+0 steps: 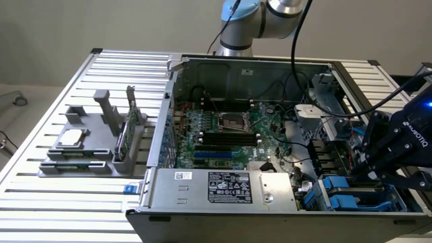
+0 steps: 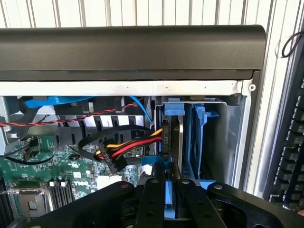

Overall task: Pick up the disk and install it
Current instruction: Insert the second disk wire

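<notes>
Disk install — late stage, seating not confirmed.
Gripper (image 1: 388, 169) fingers near-closed, pinching disk (image 2: 179, 142) edge-on in drive bay (image 2: 228, 137) of PC case (image 1: 202, 202); disk in slot.

The exterior view looks down at an angle from in front of the open computer case (image 1: 256, 136), taking in the slatted tabletop (image 1: 81, 101); the wrist view sits close above the tool (image 2: 170, 199), facing the drive bay (image 2: 190, 137); both share that bay (image 1: 351, 195).

Disk (image 2: 176, 142) blue-railed; gripper (image 2: 171, 199) black; motherboard (image 1: 223, 131) green
</notes>
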`<action>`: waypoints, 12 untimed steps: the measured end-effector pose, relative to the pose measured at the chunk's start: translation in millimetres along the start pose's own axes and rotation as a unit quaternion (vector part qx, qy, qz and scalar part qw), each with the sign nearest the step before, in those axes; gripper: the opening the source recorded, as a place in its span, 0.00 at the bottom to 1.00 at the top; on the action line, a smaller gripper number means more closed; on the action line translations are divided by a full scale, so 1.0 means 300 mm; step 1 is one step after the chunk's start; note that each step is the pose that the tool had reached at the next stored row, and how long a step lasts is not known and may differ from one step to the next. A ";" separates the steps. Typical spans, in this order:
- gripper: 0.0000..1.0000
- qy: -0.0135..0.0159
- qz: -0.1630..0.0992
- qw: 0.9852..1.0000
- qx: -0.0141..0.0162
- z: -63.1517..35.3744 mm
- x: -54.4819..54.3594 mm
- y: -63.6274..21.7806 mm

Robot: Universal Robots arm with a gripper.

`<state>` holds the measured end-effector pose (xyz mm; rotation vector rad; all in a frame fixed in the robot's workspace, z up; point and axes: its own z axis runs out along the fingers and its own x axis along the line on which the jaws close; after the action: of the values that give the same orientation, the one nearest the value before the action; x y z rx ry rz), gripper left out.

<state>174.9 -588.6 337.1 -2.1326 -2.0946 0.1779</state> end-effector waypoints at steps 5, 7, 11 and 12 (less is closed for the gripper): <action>0.16 -0.001 0.000 1.000 -0.002 0.007 0.000 -0.001; 0.16 -0.001 0.000 1.000 -0.004 0.011 0.000 -0.002; 0.16 -0.001 0.000 1.000 -0.006 0.016 0.000 -0.002; 0.16 -0.001 0.000 1.000 -0.006 0.015 0.000 -0.002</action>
<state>173.3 -588.5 332.7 -2.1405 -2.1023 0.1676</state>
